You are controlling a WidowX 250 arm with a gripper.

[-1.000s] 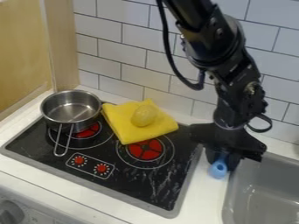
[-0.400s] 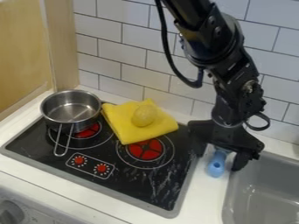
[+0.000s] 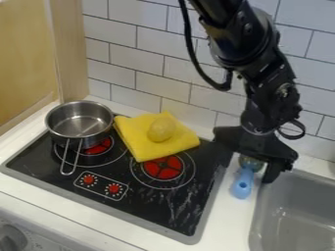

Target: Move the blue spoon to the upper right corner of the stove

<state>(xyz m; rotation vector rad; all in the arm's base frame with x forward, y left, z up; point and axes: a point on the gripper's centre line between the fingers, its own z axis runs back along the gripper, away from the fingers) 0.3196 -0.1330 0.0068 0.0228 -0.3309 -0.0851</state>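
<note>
The black gripper (image 3: pixel 249 172) hangs at the right of the view, pointing down over the counter (image 3: pixel 226 223) by the far right part of the stove (image 3: pixel 173 208). Its two fingers stand well apart, with a clear spread between their tips. The blue spoon (image 3: pixel 242 185) lies in the space between and below them, one finger to its left and the other to its right. The fingers are not closed on it; whether either one brushes it cannot be told from this angle.

The spoon is on the white counter, in the strip between the stove's right edge and the grey sink (image 3: pixel 284 223), off the stove. Its handle end, with a hole in it, points toward the front; its far end lies under the gripper and is partly in shadow.

On the stove's left side, a metal saucepan (image 3: pixel 80 135) sits over the rear left burner, its long handle reaching toward the front. To the right of the pan lies a folded yellow cloth (image 3: pixel 140 144), with a rounded yellowish object (image 3: pixel 161 129) on top. The cloth's front edge is next to a red burner (image 3: pixel 163 167). Two red knobs (image 3: pixel 114 188) are set near the stove's front edge. White tiles (image 3: pixel 150 54) line the wall behind.
</note>
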